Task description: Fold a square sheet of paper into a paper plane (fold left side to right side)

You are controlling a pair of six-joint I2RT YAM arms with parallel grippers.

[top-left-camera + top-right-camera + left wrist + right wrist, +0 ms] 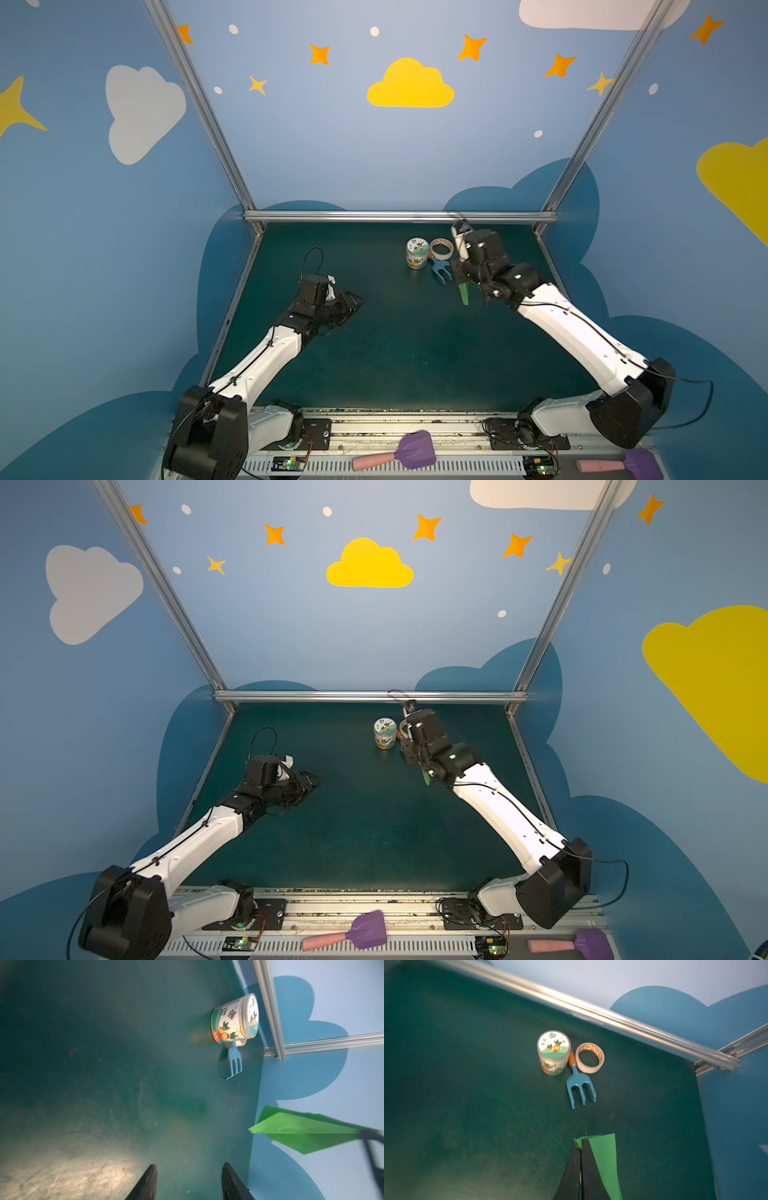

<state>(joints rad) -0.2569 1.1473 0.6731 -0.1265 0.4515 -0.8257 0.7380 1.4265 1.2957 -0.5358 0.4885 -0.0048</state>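
Tabletop: dark green mat, scuffed and scratched. Printed jar stands upright, lid on. Tape roll lies flat just beside the jar. Blue hand fork lies flat, its wooden handle between jar and roll, tines pointing away from the jar.

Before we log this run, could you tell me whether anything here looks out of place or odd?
Two purple scoops lie on the base rail, off the green mat. Otherwise nothing: the right hand holds the paper plane, which looks intact.
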